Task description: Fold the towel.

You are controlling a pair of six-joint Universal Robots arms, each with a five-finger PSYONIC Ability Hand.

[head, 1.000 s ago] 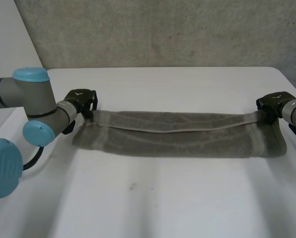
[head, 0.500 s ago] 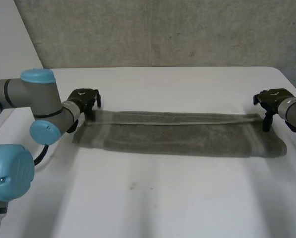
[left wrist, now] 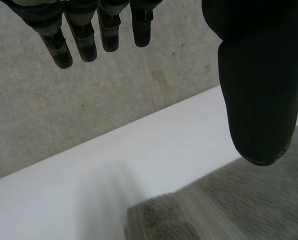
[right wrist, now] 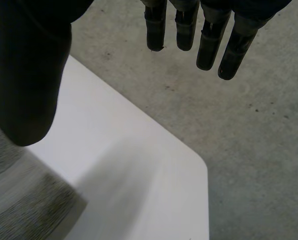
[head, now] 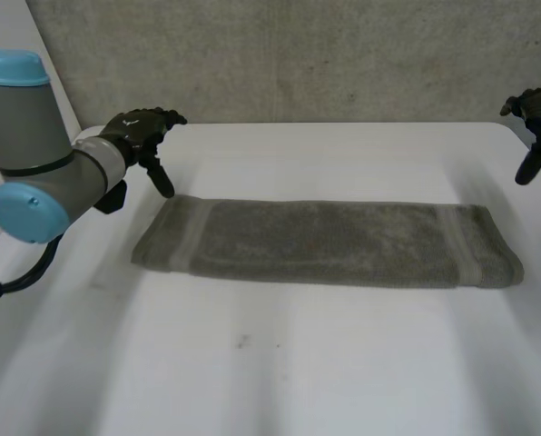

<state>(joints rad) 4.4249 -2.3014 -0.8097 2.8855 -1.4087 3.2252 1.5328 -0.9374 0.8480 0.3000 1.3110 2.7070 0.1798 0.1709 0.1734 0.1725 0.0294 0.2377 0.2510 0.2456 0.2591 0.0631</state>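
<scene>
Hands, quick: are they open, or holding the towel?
Left hand: open, holding nothing, clear of the towel.
Right hand: open, holding nothing.

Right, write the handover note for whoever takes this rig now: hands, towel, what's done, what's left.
Left hand: open, holding nothing, raised by the far left corner of the towel.
Right hand: open, holding nothing, raised past the towel's right end.
Grey terry towel: lies flat across the white table as a long narrow strip, touched by neither hand.
Done: it looks folded lengthwise, with the edges fairly even.
Left: probably a crosswise fold, bringing one short end over the other, then a check that the corners line up.
</scene>
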